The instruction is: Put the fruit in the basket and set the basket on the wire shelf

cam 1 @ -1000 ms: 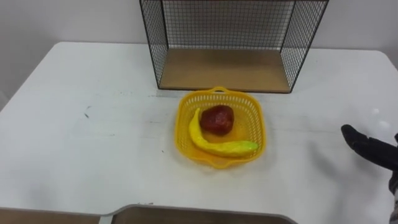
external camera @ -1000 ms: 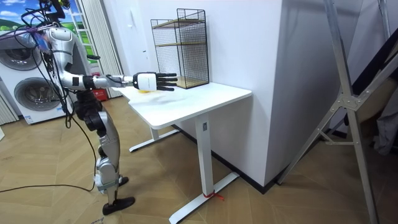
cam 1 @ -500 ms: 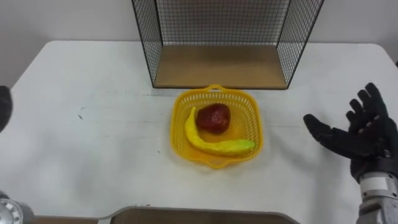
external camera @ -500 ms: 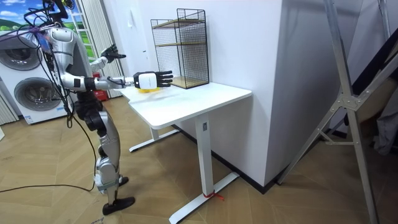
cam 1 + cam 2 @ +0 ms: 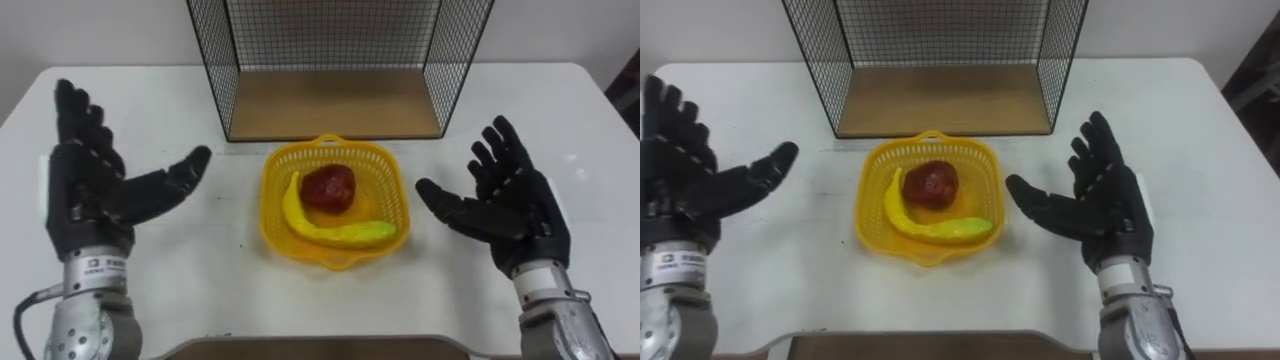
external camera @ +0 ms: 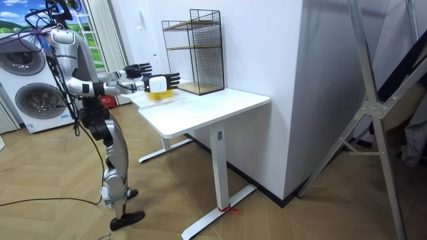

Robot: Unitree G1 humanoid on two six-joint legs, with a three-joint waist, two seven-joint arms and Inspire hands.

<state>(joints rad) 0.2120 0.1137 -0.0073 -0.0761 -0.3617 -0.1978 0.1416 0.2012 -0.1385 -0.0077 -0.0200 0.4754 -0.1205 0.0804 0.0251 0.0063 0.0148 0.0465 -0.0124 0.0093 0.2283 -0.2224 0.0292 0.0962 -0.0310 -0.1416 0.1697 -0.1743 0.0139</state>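
A yellow plastic basket (image 5: 390, 182) (image 5: 867, 195) sits on the white table (image 5: 590, 130) in front of the wire shelf (image 5: 335, 100) (image 5: 940, 95). Inside it lie a red apple (image 5: 327, 188) (image 5: 930, 184) and a yellow banana (image 5: 330, 228) (image 5: 930, 226). My left hand (image 5: 95, 195) (image 5: 680, 185) is raised open to the basket's left, palm toward it. Open as well, my right hand (image 5: 510, 205) (image 5: 1100, 205) is held to the basket's right, palm inward. Neither hand touches the basket. In the room view both hands (image 6: 150, 80) reach over the table by the basket (image 6: 160, 95).
The wire shelf has a wooden floor (image 5: 335, 103) and black mesh sides, open toward me. In the room view the shelf (image 6: 193, 50) stands at the table's back against a white wall. Washing machines (image 6: 30, 100) stand behind the robot.
Both hands have come inward to either side of the basket; the left hand was barely in view before. The camera has shifted, so the scene sits further left.
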